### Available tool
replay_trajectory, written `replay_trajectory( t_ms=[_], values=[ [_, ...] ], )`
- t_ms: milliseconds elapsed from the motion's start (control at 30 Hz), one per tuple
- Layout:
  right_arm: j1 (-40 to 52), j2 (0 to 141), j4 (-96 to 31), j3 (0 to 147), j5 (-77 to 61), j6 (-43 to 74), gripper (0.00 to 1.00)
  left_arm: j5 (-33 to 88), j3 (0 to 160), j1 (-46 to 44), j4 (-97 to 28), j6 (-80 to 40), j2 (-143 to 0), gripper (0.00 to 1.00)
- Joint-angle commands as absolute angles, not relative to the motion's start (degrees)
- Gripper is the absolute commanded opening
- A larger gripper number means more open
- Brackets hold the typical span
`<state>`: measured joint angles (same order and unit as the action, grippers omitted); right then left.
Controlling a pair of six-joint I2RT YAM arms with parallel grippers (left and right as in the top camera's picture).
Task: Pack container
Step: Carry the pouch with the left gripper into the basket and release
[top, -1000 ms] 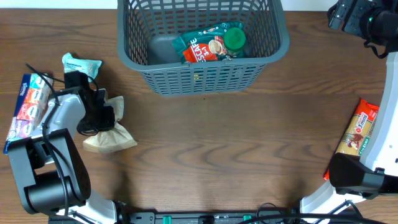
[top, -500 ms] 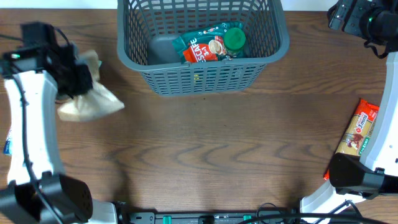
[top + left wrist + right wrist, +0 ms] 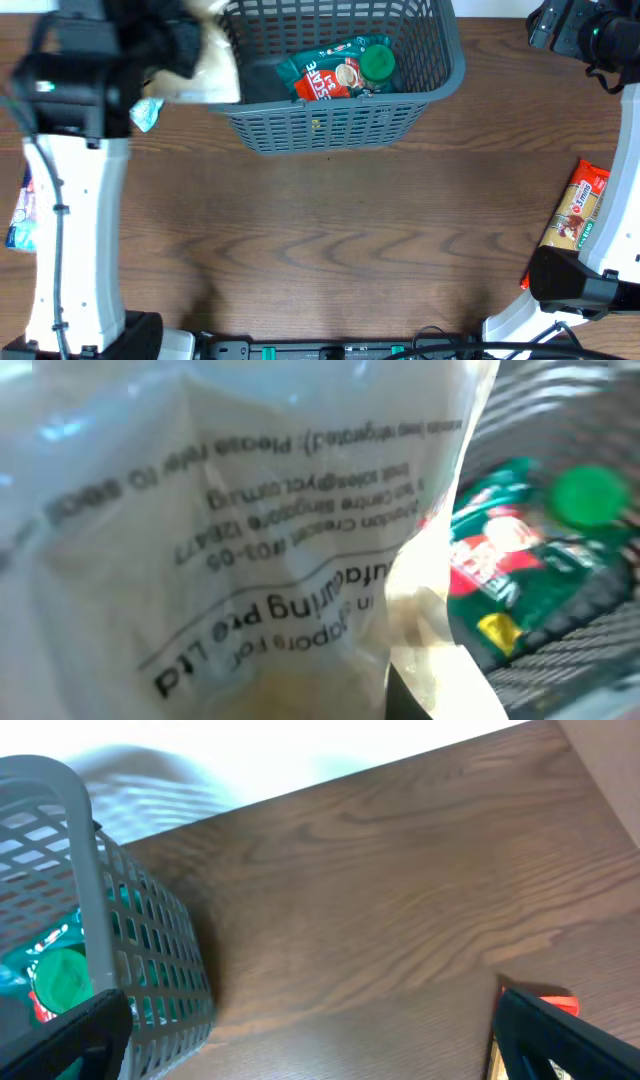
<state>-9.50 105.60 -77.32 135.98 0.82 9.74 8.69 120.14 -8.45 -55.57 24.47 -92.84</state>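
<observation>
I have the left gripper [image 3: 178, 42] raised at the far left, jaws clamped on a pale plastic bag [image 3: 212, 68]. The fingers are blurred, but the bag hangs from it clear of the table [image 3: 350, 240]. The bag is over the left rim of the container [image 3: 330, 125], which stands at the far centre of the table. The left wrist view is nearly all bag with printed text on it, and the container's inside shows at the right. In the container lie a green and red sachet pack [image 3: 325, 78] and a green round lid [image 3: 377, 63] just beside it on the right. The right gripper [image 3: 312, 1005] is at the far right, apart from the container, jaws spread wide with nothing in them. On the table are a teal packet [image 3: 148, 113] left of the container, a blue and red package [image 3: 18, 215] at the left edge and a pasta pack [image 3: 575, 205] at the right.
</observation>
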Motion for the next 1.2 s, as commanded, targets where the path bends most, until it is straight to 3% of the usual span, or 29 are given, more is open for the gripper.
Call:
replay_trajectory(
  t_ms=[0,200,733,767,833,867,900,1167],
  values=[
    [-9.0,106.1,-77.5,135.7,0.4,8.4,0.99,8.6,121.0,-13.1,-50.3,40.6,-93.8,0.06],
    [-9.0,106.1,-77.9,135.7,0.4,8.4,0.99,8.6,121.0,-16.4,-40.9,48.0,-101.7,0.06],
    [-9.0,106.1,-78.7,135.7,0.4,8.5,0.99,8.6,120.9,-16.4,-44.7,44.9,-121.8,0.07],
    [-9.0,106.1,-78.7,135.7,0.4,8.5,0.99,8.6,120.9,-16.4,-45.5,44.9,-122.1,0.25],
    [-9.0,106.1,-78.7,135.7,0.4,8.5,0.99,8.6,120.9,-16.4,-47.4,44.9,-122.2,0.51],
    [-9.0,106.1,-78.7,135.7,0.4,8.5,0.99,8.6,120.9,-16.4,-48.0,44.9,-122.0,0.83],
    [-9.0,106.1,-78.7,135.7,0.4,8.5,0.99,8.5,120.9,-16.4,-48.7,44.9,-121.6,0.99],
    [-9.0,106.1,-78.7,135.7,0.4,8.5,0.99,3.6,121.5,-16.4,-49.4,40.6,-111.5,0.99]
  ],
)
